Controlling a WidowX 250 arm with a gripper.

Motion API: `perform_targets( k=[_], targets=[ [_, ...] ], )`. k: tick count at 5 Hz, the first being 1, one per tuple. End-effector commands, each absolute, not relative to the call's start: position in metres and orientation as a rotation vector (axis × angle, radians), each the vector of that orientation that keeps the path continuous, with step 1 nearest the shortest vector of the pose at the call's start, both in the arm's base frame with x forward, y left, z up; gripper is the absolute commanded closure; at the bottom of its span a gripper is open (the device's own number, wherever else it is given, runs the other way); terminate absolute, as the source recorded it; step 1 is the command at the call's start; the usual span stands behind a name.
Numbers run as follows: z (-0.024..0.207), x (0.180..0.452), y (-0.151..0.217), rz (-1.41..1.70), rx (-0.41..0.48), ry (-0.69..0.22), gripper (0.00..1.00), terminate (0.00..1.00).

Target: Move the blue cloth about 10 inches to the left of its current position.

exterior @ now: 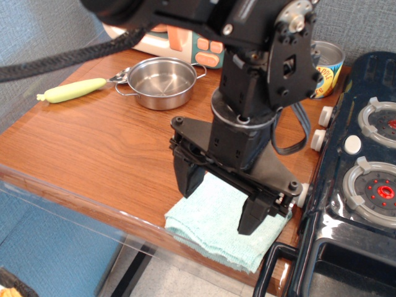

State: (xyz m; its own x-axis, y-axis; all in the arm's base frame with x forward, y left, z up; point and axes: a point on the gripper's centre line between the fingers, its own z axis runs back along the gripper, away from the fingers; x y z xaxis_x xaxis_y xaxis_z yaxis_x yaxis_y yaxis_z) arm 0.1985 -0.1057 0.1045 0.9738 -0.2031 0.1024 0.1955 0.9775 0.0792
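The blue cloth [216, 226] is a pale aqua terry cloth, folded, lying at the front edge of the wooden table [93, 148], just left of the toy stove. My gripper [218, 207] hangs straight over it. Its two black fingers [187, 176] are spread wide apart, one over the cloth's left part and one over its right part. The fingertips are at or above the cloth's surface; I cannot tell if they touch. Nothing is held between them.
A steel pot [162, 82] stands at the back, left of the arm. A yellow-green utensil handle [74, 90] lies left of it. A tin can [327, 68] and a dark toy stove [365, 179] are on the right. A pastel toy [185, 43] is at the back.
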Motion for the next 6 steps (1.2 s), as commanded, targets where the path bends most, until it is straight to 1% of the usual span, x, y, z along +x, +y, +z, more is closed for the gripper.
perform_targets(
  k=[1,2,3,4,5,6],
  targets=[
    [0.105,0.199,-0.106,-0.201,0.069,-0.11,0.0,0.0],
    [0.092,0.216,-0.108,-0.201,0.036,-0.142,0.0,0.0],
    [0.076,0.236,-0.102,-0.182,0.029,-0.159,0.0,0.0],
    [0.058,0.259,-0.091,-0.155,0.062,-0.168,0.0,0.0],
    [0.041,0.275,-0.087,-0.152,0.067,-0.191,0.0,0.0],
    [0.026,0.28,-0.094,-0.16,0.034,-0.178,0.0,0.0]
  ],
)
